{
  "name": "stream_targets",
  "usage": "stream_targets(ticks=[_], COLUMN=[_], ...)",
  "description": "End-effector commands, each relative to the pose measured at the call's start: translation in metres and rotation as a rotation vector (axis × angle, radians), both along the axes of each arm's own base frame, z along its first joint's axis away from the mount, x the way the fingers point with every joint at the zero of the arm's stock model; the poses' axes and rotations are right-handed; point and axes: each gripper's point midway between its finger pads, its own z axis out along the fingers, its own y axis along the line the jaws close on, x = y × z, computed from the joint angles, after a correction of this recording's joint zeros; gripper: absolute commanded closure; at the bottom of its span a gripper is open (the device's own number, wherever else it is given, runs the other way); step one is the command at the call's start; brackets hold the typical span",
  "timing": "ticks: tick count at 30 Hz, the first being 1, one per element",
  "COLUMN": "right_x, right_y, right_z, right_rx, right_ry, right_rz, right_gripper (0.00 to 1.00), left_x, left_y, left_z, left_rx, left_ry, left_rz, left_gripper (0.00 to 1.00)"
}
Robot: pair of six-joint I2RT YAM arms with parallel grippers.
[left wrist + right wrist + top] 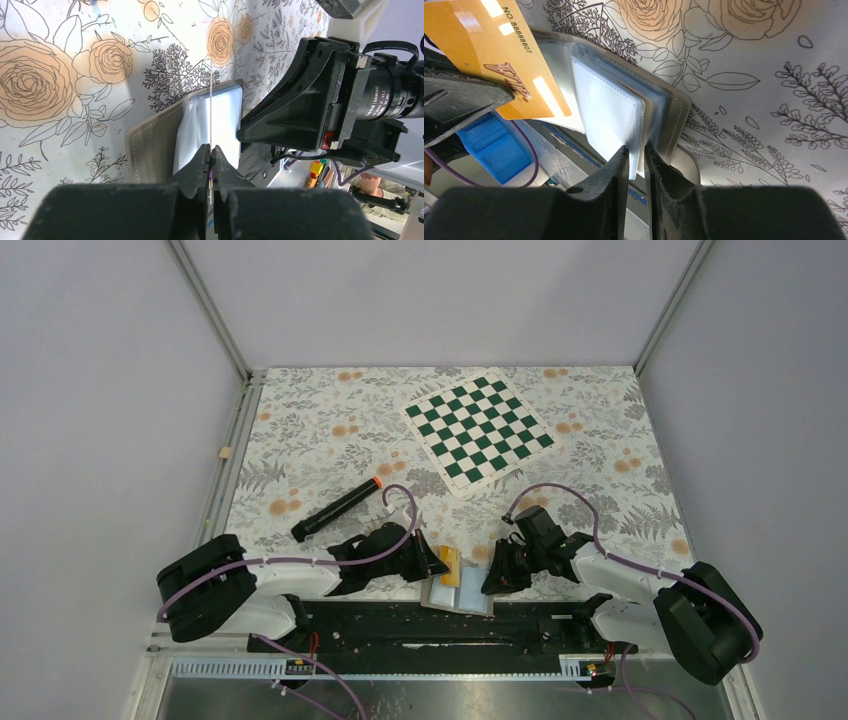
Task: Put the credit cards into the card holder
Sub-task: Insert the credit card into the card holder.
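One orange credit card [499, 60] is pinched edge-on in the left jaws and held over the open card holder [679, 115]. The holder's pale pocket leaves [606, 107] are pinched by the right jaws. The holder is laid at the counter's [330, 440] near edge, between the arms.

The credit card [489, 55] looked like smooth, glossy orange plastic. The card holder [680, 117] had a matt grey, stitched leather-like cover and shiny translucent plastic pockets [606, 112]. The table covering [774, 75] appeared matt and printed.

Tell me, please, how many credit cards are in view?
1: a credit card pinched in the left gripper, by the open card holder. More may be hidden inside it.
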Motion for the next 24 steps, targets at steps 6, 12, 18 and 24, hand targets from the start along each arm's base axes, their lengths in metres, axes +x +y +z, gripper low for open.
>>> stream_targets(ticks=[6,12,18,24], right_x=[-0.011,-0.012,-0.011,-0.012], right_y=[-0.021,-0.020,-0.020,-0.020], right_z=[-0.024,-0.024,-0.025,-0.026], right_rx=[-0.122,-0.120,-0.118,-0.119], right_ry=[0.030,0.033,0.033,0.035], right_rz=[-0.002,0.000,-0.004,-0.001], right_gripper=[0.75,0.75,0.75,0.75], left_x=[0.011,0.010,0.007,0.001], left_y=[-0.011,-0.013,-0.014,-0.015], left_z=[0.003,0.000,0.009,0.006], left_rx=[-0.005,-0.013,-0.071,-0.092], left_ry=[-0.033,-0.022,-0.020,0.001], left_rz=[0.006,-0.001,0.005,-0.002], left_gripper=[1.00,1.00,1.00,1.00])
